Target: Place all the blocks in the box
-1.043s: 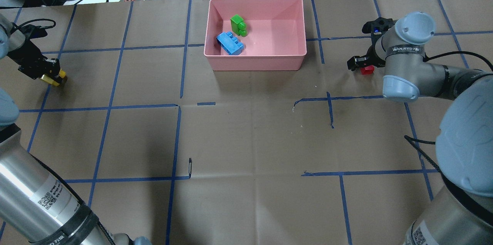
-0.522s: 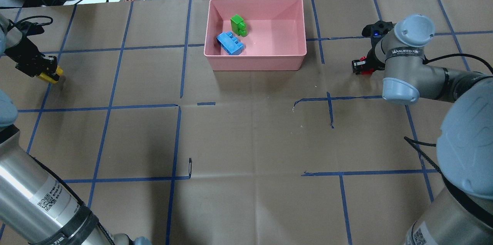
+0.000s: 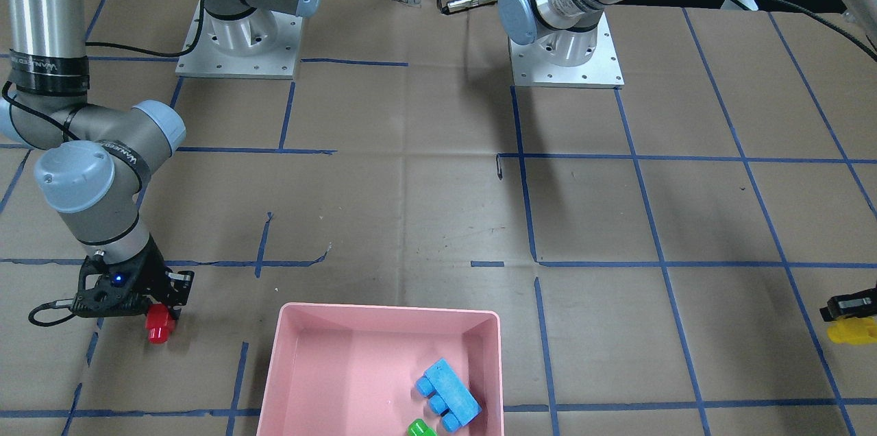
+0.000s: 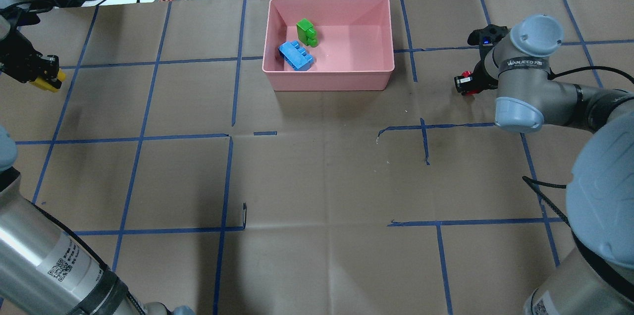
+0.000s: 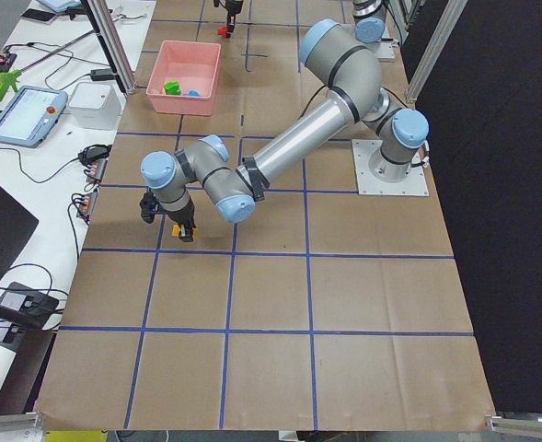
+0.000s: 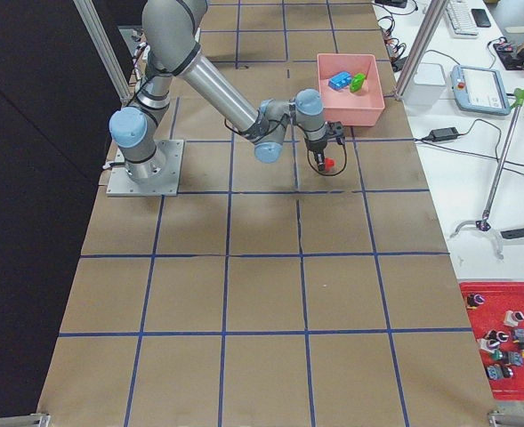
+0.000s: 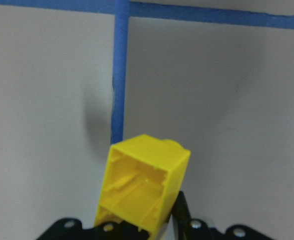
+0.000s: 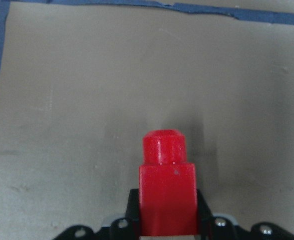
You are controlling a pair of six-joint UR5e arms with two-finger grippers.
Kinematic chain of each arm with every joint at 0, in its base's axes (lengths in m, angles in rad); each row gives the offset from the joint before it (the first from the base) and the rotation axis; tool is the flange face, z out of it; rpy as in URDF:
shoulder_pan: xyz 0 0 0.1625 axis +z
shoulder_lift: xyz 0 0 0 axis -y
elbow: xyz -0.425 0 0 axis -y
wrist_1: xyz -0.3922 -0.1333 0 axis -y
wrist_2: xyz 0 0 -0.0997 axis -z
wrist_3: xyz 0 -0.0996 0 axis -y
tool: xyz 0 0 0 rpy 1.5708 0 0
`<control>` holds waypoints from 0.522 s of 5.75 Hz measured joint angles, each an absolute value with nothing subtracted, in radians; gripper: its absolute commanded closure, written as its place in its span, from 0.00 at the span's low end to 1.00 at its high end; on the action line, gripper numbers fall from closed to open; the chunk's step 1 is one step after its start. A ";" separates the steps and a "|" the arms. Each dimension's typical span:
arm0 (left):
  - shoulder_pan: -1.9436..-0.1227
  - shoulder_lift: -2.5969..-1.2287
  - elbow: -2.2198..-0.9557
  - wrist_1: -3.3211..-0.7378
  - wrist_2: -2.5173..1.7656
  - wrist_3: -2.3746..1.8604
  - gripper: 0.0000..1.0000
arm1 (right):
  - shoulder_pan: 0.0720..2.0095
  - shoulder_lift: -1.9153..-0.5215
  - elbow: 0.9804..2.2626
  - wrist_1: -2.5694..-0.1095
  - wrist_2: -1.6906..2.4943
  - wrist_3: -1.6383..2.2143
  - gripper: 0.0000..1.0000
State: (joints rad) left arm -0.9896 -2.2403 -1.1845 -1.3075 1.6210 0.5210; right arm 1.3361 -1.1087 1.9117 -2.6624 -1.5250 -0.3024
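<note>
- The blue block point(image 4: 295, 55) lies inside the pink box point(image 4: 332, 83), close to the box's left wall when seen from above.
- The green block point(image 4: 307, 32) is inside the pink box too. It sits just beside the blue block, a bit nearer the box's far wall.
- The red block point(image 4: 464, 82) is outside the pink box, off its right side and not far from it.
- The right claw point(image 4: 466, 84) is squeezed tight on the red block, with one finger on each side. The block's single round bump pokes out past the fingertips.
- The yellow block point(image 4: 48, 82) is outside the pink box as well, far off its left side, much farther away than the red one.
- The left claw point(image 4: 42, 77) pinches the yellow block at its tips. The block sticks out from the claw, tilted, and its hollow bottom faces the wrist camera.
- The pink box stands on the brown table point(image 4: 317, 181) marked with blue tape lines point(image 4: 157, 62), at the far edge from the robot.
</note>
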 measured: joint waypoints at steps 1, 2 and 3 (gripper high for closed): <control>-1.025 -2.190 -1.168 -1.337 1.647 0.511 1.00 | 1.337 -1.163 1.890 -2.610 -1.523 -0.302 0.97; -1.060 -2.151 -1.161 -1.350 1.666 0.499 1.00 | 1.340 -1.227 1.831 -2.485 -1.517 -0.303 0.97; -1.088 -2.124 -1.159 -1.354 1.673 0.491 1.00 | 1.356 -1.264 1.731 -2.305 -1.488 -0.304 0.96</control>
State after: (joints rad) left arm -1.0883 -2.1235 -1.1592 -1.3539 1.6729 0.4908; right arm 1.3556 -1.2645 1.7311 -2.3054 -1.4882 -0.3038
